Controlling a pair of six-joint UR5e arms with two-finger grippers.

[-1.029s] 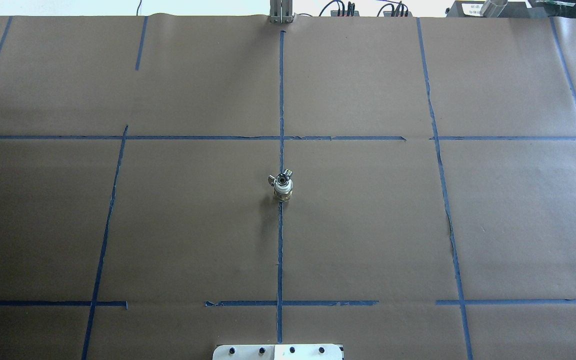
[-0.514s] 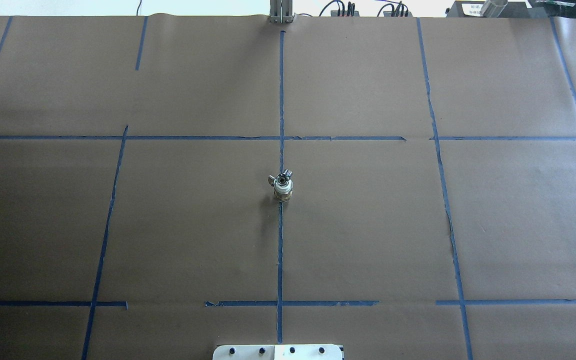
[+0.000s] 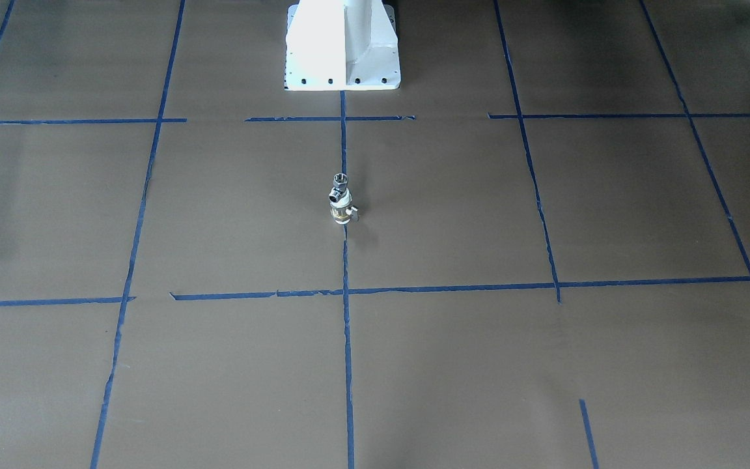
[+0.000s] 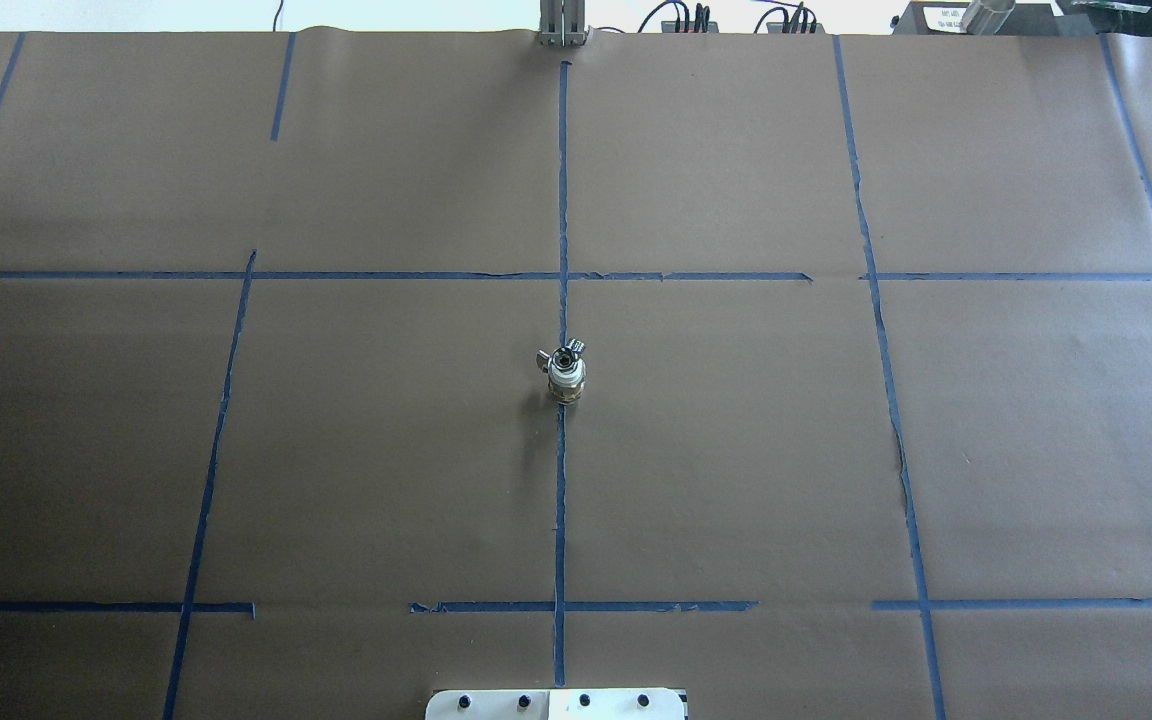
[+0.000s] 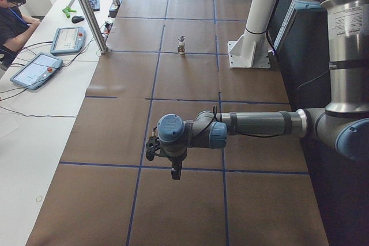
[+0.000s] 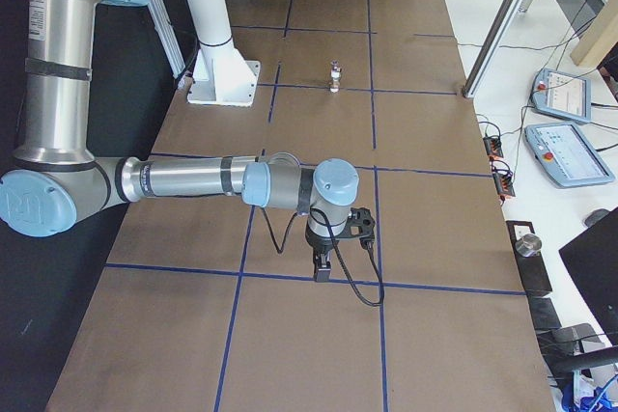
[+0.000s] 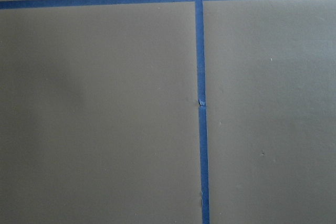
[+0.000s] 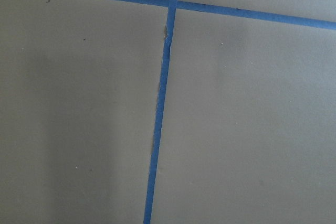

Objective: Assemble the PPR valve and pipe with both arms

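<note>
Zero change lately: pipe (image 4: 562, 355) stacked on PPR valve (image 4: 567, 382), upright mid-surface (image 4: 736, 470). Left tool (image 5: 176, 171), right tool (image 6: 322, 267) well away, clenched or released, can't tell. Looks assembled already.

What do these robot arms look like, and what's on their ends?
The left arm and the right arm look alike: thick grey metal tubes linked by rounded joints with light-blue caps. Each ends in a small black gripper, the left gripper and the right gripper, with narrow fingers. A thin black cable loops beside the right gripper.
</note>
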